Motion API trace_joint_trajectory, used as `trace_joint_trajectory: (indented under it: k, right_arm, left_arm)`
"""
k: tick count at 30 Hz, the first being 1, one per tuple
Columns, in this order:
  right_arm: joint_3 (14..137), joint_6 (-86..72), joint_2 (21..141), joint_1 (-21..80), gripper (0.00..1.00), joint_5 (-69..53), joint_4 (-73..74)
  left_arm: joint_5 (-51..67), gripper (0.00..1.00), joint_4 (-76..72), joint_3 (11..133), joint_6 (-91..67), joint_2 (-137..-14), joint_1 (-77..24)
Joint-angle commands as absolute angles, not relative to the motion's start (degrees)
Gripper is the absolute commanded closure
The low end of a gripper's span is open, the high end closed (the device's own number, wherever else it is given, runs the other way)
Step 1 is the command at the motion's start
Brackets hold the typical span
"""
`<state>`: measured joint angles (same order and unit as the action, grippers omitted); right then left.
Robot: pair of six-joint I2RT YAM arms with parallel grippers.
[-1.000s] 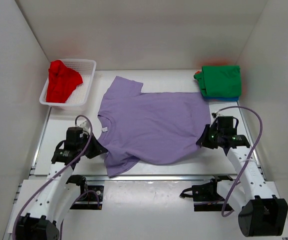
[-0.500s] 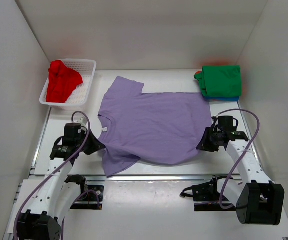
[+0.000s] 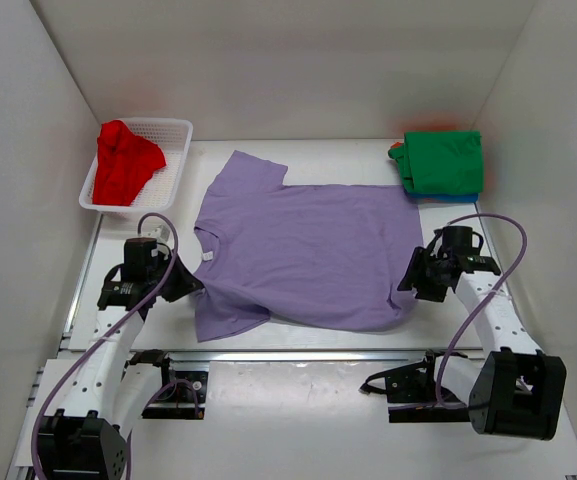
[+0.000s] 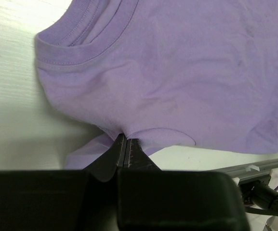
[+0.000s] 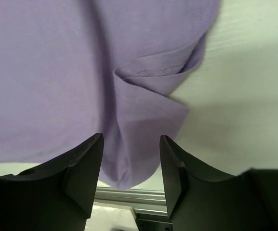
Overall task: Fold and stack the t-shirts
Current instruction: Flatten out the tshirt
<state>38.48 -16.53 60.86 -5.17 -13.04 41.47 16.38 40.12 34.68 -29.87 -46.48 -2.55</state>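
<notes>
Top external view: white table (image 3: 298,160) carries the lavender t-shirt (image 3: 303,250), spread flat and face up across the middle, collar toward the left arm, hem toward the right arm, 1 sleeve pointing at the far wall and the other at the near edge. White mesh basket (image 3: 176,170) sits at the far-left corner, well apart from the lavender t-shirt. Green t-shirt (image 3: 446,162), folded, tops a stack at the far-right corner; a blue edge shows beneath it. Red t-shirt (image 3: 123,165) lies crumpled inside the basket. Left gripper (image 3: 193,288) is at the shirt's near-left shoulder, just beside the collar; left wrist view shows its jaws pressed together on a pinch of lavender cloth, which puckers up at the tips (image 4: 125,144). Right gripper (image 3: 409,281) is at the hem's near-right corner; right wrist view shows its 2 fingers standing apart (image 5: 131,144), the hem corner lying loose between them with a small fold, not clamped.
</notes>
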Motion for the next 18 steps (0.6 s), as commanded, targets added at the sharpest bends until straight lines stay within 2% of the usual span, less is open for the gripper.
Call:
trace_joint_trajectory:
  k: [1,4,10,18]
  right_arm:
    - [39.7,-17.7,63.3,-4.7,0.53,-7.9,40.3]
    - [38.7,-19.1,64.9,-4.4,0.54,-9.1,39.0]
    - [39.7,-20.5,67.1,-2.4,0.58,-1.7,40.8]
    - [40.4,-19.8,70.6,-3.8,0.57,2.1,43.1]
  left_arm:
    - [15.2,1.0,40.2,36.3,-28.2,-46.2,-1.7]
    - [14.2,1.0,40.9,36.8,-27.6,-45.9,-1.5]
    - [13.1,1.0,42.2,37.5,-26.0,-45.4,-0.9]
    - [15.5,1.0,40.3,35.4,-27.9,-44.9,-1.4]
